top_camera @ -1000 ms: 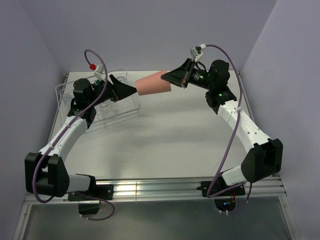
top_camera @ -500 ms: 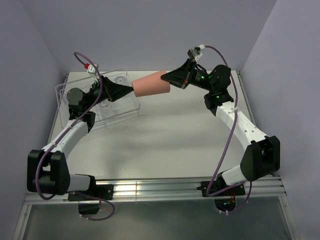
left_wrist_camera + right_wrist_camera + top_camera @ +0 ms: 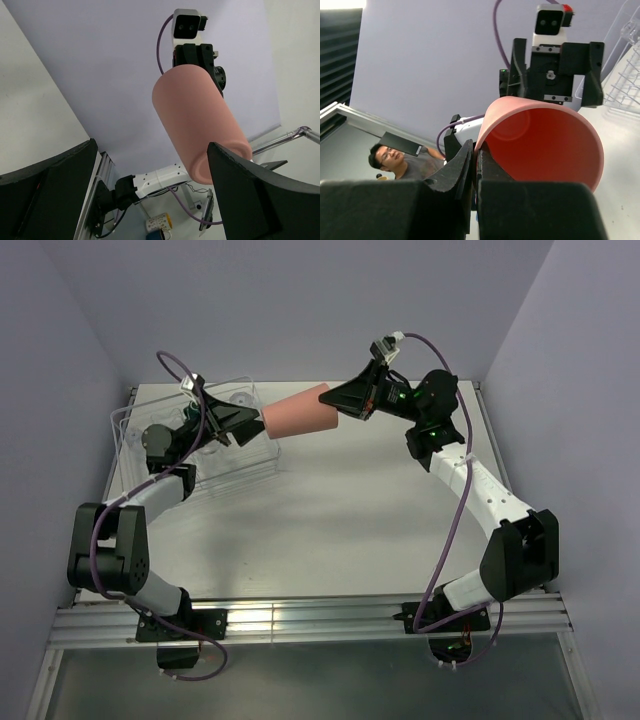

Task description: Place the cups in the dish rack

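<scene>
The right gripper (image 3: 342, 405) is clamped on the rim of the salmon-pink cup (image 3: 300, 413), holding it sideways in the air by the dish rack (image 3: 240, 455), while the left gripper (image 3: 252, 423) stands spread at the cup's closed end, seen from above. In the left wrist view the cup (image 3: 200, 127) hangs between wide black fingers (image 3: 250, 200) that do not touch it; closing off-centre could knock it loose. In the right wrist view the thin fingers (image 3: 470, 167) pinch only the rim (image 3: 485, 125), one inside and one outside, so an early release, I judge, drops the cup short of the rack (image 3: 625, 75).
</scene>
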{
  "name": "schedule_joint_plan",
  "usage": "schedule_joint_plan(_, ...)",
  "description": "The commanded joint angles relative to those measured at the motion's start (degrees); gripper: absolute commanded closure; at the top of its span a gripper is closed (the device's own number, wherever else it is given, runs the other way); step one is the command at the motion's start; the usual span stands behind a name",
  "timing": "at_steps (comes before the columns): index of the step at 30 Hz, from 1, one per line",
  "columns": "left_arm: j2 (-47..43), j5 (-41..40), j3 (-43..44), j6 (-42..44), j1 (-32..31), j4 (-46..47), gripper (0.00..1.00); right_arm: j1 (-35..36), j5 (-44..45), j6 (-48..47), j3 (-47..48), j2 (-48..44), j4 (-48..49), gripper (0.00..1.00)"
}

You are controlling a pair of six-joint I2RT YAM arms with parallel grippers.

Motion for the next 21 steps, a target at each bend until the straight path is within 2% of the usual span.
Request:
schedule_joint_plan(1,-2.80,1.10,0.28,-0.44,0.00,21.44,0.01,0.18,0.09,-1.71,1.90,0.08,0.50,1.00)
schedule_joint_plan(7,-3.94,1.19,0.37,-1.85,0.00,22.58,0.01,-1.41,1.06,-2.67,1.80,0.43,-0.46,1.00)
schedule_joint_plan(12,-6.57,1.63,1.07,3.50,-0.52,15.04,0.01,-1.06,2.90,-7.32,3.92,1.22,-6.69,1.00)
schedule_joint_plan(16,-8.42,1.45,3.08,10.18,-2.27,5.55,0.01,0.35,4.40,-10.32,5.59,1.66,-10.48,1.00)
schedule_joint_plan(19,-9.83,1.28,5.63,18.26,-4.03,-6.65,0.01,0.96,5.01,-10.15,5.59,1.92,-9.96,1.00)
schedule_joint_plan(21,-10.88,0.14,7.04,25.73,-4.74,-18.33,0.01,1.14,5.01,-9.97,5.85,2.18,-9.95,1.00)
